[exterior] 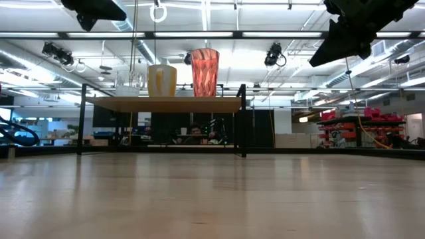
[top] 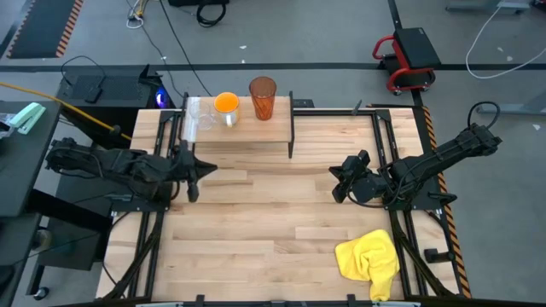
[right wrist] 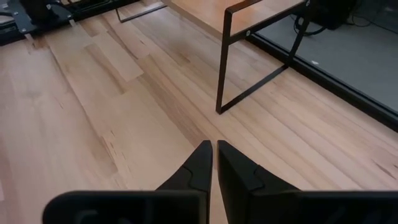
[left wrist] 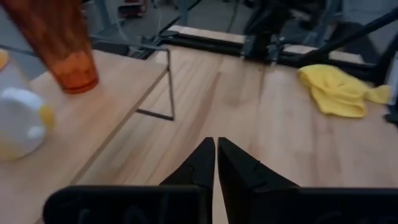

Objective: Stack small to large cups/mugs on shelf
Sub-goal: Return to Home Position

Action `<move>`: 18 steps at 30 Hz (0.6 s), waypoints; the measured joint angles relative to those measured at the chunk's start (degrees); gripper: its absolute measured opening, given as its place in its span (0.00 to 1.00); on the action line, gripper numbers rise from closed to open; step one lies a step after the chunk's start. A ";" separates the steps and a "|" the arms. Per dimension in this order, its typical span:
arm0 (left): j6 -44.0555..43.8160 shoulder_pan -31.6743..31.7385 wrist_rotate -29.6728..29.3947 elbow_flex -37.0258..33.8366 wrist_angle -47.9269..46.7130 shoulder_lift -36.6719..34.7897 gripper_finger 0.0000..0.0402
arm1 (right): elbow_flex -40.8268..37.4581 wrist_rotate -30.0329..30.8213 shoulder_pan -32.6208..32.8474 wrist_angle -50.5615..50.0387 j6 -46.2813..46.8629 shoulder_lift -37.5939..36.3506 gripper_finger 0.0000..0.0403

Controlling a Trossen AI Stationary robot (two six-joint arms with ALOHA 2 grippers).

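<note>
While left pincer (top: 193, 176) and right pincer (top: 339, 184) hang closed, empty, shelf (top: 275, 130) lies beyond both. On it stand glass (top: 203, 118), mug (top: 226, 105), tumbler (top: 263, 97).

We count three cups: glass (top: 198, 117), mug (top: 226, 104), tumbler (top: 263, 95) — one shelf (top: 256, 133), one cloth (top: 368, 256) — left gripper (left wrist: 216, 142), right gripper (right wrist: 214, 144).

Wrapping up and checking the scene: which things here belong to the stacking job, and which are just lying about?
Job: glass, mug, tumbler, all on the shelf; left gripper and right gripper, both shut, empty.
Lying about: yellow cloth on the table.
</note>
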 joint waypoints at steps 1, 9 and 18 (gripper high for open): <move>0.02 0.00 0.96 0.09 0.31 0.00 0.07 | 0.00 -0.02 0.00 -0.03 0.00 0.00 0.08; -2.01 -0.02 2.97 -5.97 -1.27 -0.17 0.09 | -1.36 -0.16 1.70 2.36 -0.72 -0.02 0.08; -2.84 0.09 2.74 -13.90 6.25 -0.04 0.06 | -8.39 0.42 4.88 9.53 -1.53 -0.02 0.08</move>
